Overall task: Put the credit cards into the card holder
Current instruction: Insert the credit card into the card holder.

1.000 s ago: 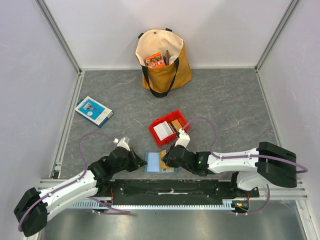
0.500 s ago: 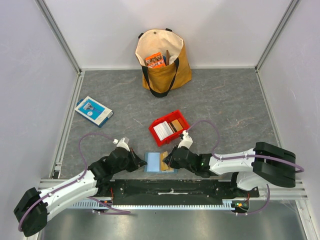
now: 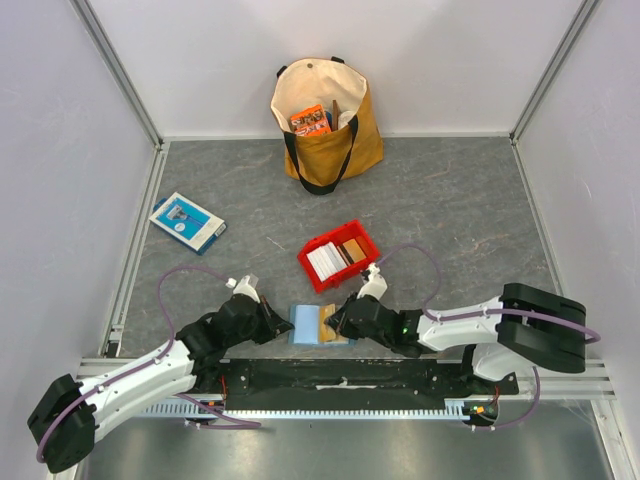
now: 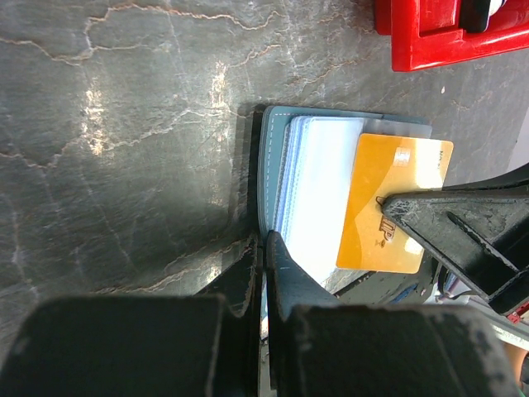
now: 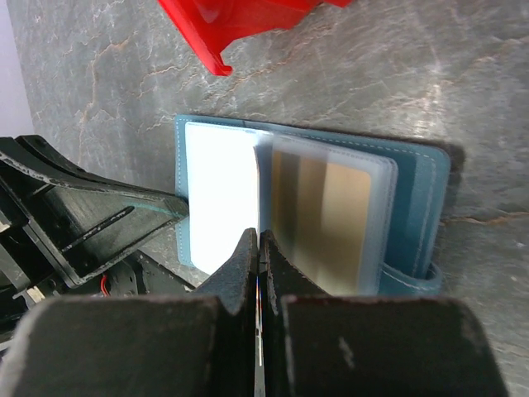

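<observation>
The left end effector pinches the edge of the open teal card holder on the counter. The right end effector, narrowed, grips a tan credit card over its sleeves.

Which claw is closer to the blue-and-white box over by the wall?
Left. The left gripper pinches the wallet at its left edge, the side toward the box. The right gripper holds a tan card over the wallet's right half, farther off.

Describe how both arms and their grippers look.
The left arm and right arm match: white tubular links, bulky black joint housings, a purple cable looping along each. The left gripper and right gripper are black, each with two slim tapered fingers.
</observation>
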